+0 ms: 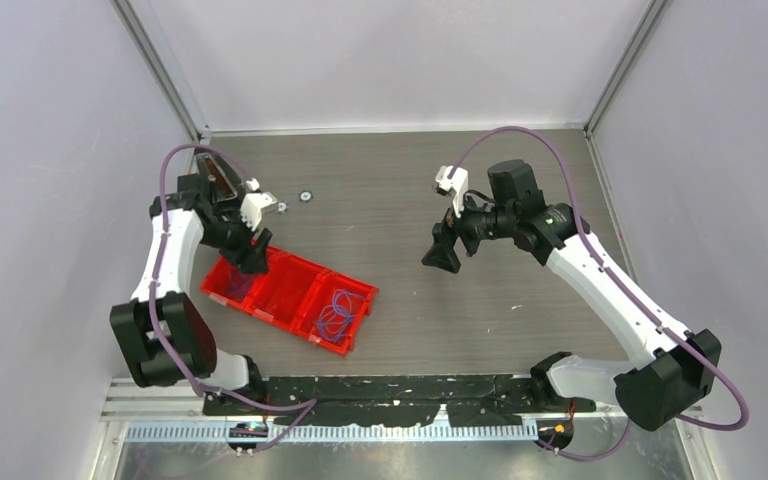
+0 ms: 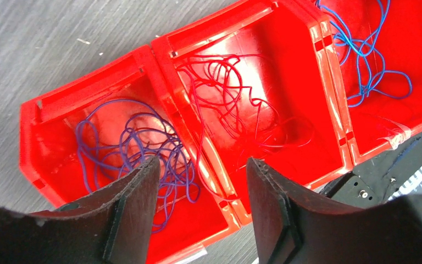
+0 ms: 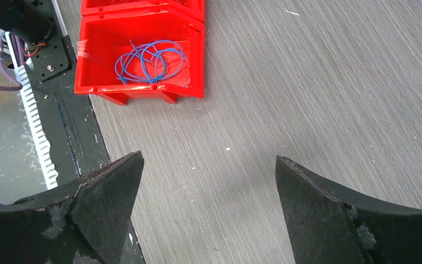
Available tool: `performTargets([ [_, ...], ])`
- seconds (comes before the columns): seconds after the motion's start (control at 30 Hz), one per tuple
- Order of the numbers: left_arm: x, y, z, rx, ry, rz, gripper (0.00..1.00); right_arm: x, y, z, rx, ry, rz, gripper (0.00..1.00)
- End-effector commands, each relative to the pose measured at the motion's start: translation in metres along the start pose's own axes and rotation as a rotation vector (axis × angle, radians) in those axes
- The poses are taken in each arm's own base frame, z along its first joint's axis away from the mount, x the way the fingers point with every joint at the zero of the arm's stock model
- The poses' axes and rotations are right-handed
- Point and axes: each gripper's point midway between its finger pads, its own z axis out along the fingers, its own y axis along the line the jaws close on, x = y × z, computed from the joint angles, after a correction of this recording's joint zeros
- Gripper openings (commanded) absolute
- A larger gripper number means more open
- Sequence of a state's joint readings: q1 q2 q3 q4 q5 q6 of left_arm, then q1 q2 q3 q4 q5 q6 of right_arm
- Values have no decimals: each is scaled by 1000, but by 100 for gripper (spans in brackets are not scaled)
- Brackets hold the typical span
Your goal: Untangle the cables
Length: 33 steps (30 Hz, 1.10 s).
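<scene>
Three red bins stand joined in a row [image 1: 290, 262]. In the left wrist view the left bin [image 2: 38, 137] holds curly purple cables [image 2: 122, 144], the middle bin holds red cables [image 2: 228, 91], and the right bin holds blue cables [image 2: 369, 60]. One red strand [image 2: 199, 157] hangs over the wall into the purple bin. My left gripper [image 2: 203, 168] is open and empty above the purple bin's far side. My right gripper [image 1: 443, 256] is open and empty over bare table [image 3: 209, 160], apart from the bins. The blue cables [image 3: 149, 59] show in its view.
The grey table [image 1: 480, 330] has walls on three sides. A small round ring [image 1: 306, 196] lies on the table behind the bins. The black base rail [image 1: 390, 388] runs along the near edge, close to the blue bin's end [image 3: 137, 91].
</scene>
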<state>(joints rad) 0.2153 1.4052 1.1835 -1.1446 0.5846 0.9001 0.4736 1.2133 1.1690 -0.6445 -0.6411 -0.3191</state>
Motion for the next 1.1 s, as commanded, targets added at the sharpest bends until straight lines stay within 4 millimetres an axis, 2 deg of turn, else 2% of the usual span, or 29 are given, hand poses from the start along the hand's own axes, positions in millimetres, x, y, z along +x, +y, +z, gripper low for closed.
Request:
performTargets([
  [0.0,-3,1,4,24,14,-30,57,-26,-3,-6,10,-62,-49,96],
  [0.17,6,14,8,-35,56,-47,50,-26,-4,-6,12,-62,-51,96],
  [0.43,25,15,15,-46,129,-47,51,-25,-4,-6,12,-59,-49,96],
  [0.67,33,12,20,-13,162,-57,48,-24,-4,-6,15,-59,-48,96],
  [0.83,39,8,26,15,173,-71,41,-24,-6,-6,22,-56,-50,96],
  [1.07,42,7,30,32,178,-88,26,-26,-8,-6,30,-51,-57,96],
])
